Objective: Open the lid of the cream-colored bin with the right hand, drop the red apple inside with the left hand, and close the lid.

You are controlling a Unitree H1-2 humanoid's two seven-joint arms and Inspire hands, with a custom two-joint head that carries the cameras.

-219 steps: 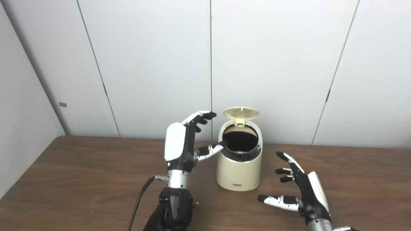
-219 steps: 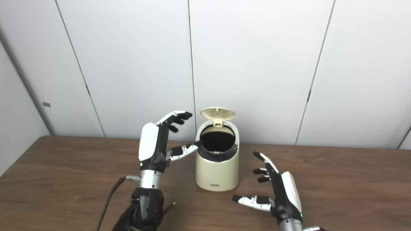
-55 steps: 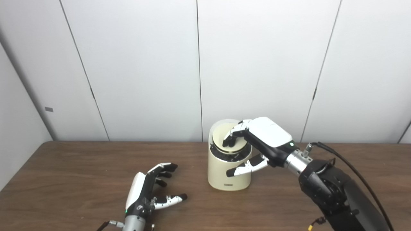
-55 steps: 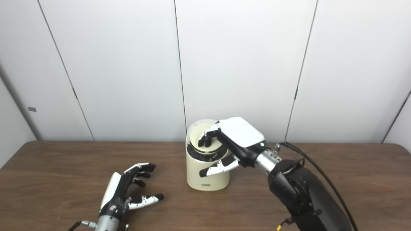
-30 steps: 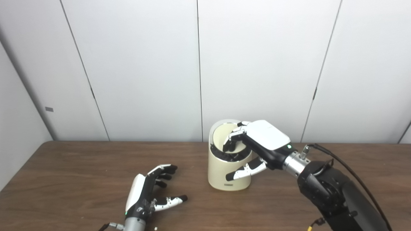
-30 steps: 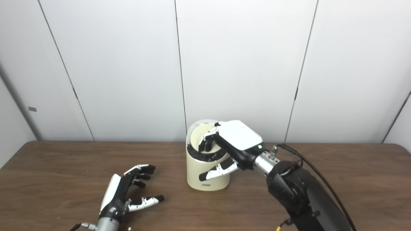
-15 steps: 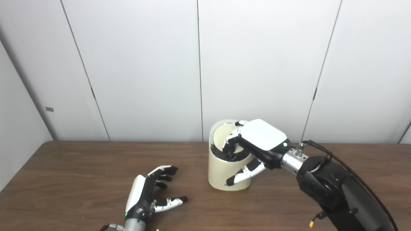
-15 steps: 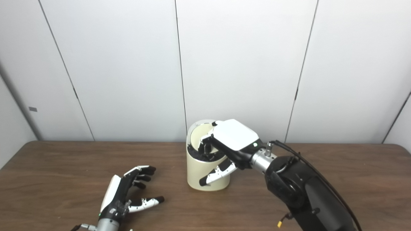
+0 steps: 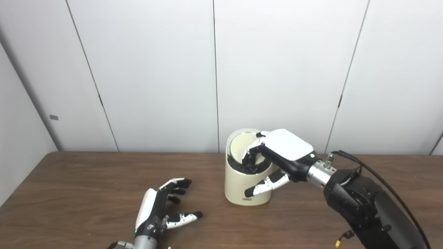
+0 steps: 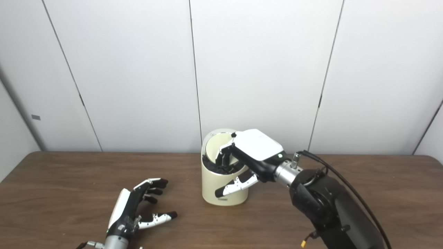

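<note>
At frame centre, the cream-colored bin [image 9: 246,186] is standing on the bench [image 9: 69,180]. The right robot hand [image 9: 277,155] is curling its fingers [image 10: 223,157] onto the lid [image 9: 242,147], thumb against the wall. The left robot hand [image 10: 133,207] is lying released, lower left, grasping nothing. The right eye view is showing the bench's right corner. The apple is showing in neither view.

Brown wood table [image 9: 69,180] across btm. White panel wall [image 9: 155,69] behind w/ dark seams. Small grey tag [image 9: 53,117] on wall, far left.
</note>
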